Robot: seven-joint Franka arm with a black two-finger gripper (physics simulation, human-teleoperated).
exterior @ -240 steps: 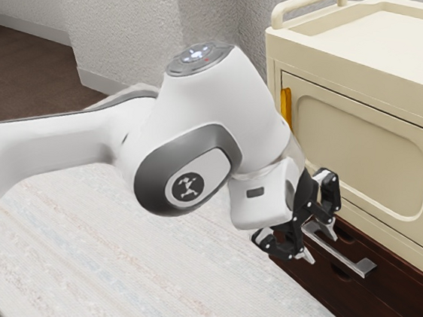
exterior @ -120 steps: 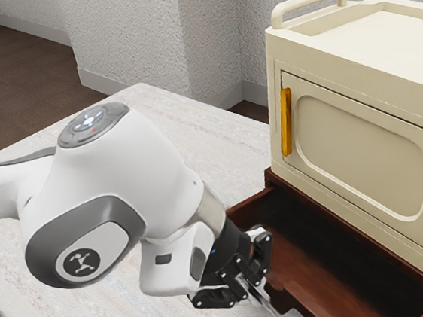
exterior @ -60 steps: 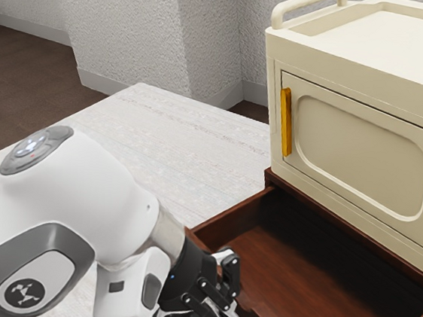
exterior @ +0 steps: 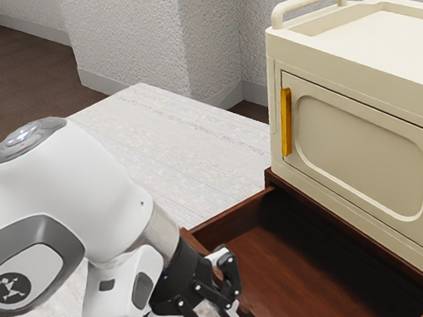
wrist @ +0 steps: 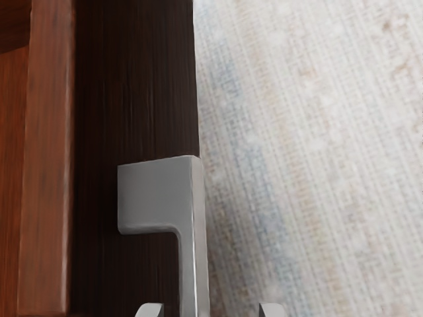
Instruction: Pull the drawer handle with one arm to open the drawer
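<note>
Compare the drawer (exterior: pixel 230 212) with its position two seconds ago: then closed below the cream cabinet (exterior: pixel 360 151), now drawn well out, with much of the interior exposed. Note only a slight further outward shift since half a second ago. Interpret this as a stroke at or near its end, and rate the task as essentially complete.

Locate the handle (wrist: pixel 155 195) on the front face of the drawer, directly at the gripper (wrist: pixel 211 310). Check grip state: fingers (wrist: pixel 151 310) spread wide, one on each side of the handle, with a gap to the metal on both sides. Record no clamping and nothing held. Observe the smaller gap on the drawer side.

For any further pull, bring the drawer-side finger against the back of the handle and draw straight outward. Otherwise, keep the spread and back off squarely from the front face.

Caution: avoid twisting during withdrawal, for risk of snagging the handle. Avoid forward pressure, for risk of pushing the drawer partly shut.
</note>
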